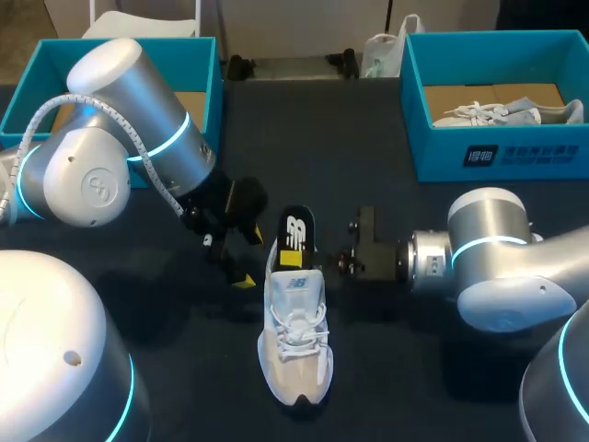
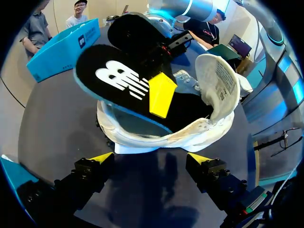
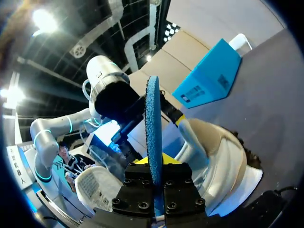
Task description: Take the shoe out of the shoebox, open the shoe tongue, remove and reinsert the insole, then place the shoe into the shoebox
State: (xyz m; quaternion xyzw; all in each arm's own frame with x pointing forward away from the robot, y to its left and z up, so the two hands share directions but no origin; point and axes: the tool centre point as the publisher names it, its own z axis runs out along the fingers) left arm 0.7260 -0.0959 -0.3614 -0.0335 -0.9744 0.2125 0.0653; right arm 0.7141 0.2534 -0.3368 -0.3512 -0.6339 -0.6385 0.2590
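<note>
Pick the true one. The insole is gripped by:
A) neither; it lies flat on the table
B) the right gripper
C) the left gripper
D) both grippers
B: in the right wrist view the insole stands edge-on, clamped in the right gripper, while the left gripper is open and empty.
</note>
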